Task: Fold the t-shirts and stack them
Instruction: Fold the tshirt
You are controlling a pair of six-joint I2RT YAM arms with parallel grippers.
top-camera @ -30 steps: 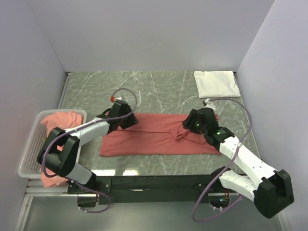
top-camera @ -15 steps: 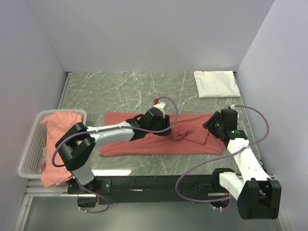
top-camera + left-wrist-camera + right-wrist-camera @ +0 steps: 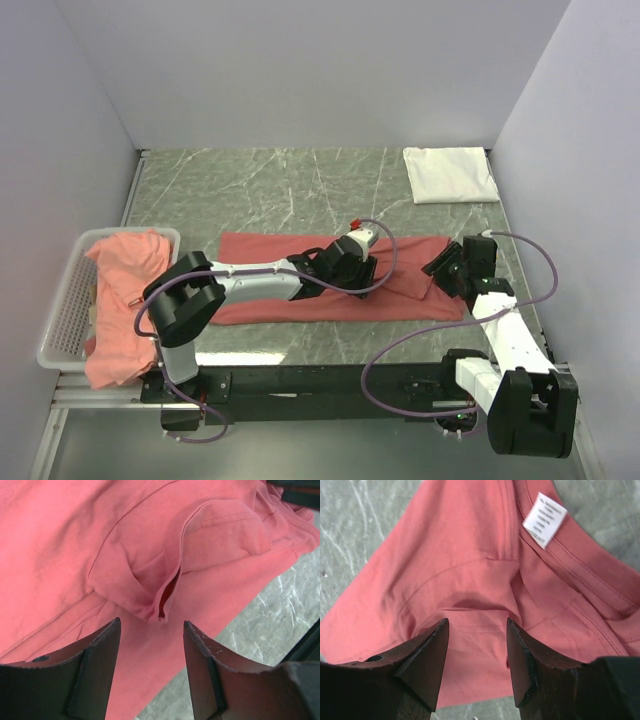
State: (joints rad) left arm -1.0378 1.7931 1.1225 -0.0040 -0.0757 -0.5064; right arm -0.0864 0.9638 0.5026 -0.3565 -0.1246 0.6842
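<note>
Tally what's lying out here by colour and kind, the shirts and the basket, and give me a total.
Coral shirt spread on the table: 1
Coral heap in the basket (shirts within can't be counted): 1
White folded shirt: 1
White mesh basket: 1
Total: 4

White t-shirt [image 3: 450,174]: one. Basket [image 3: 65,310]: one. Salmon t-shirts [image 3: 300,308]: two or more.
</note>
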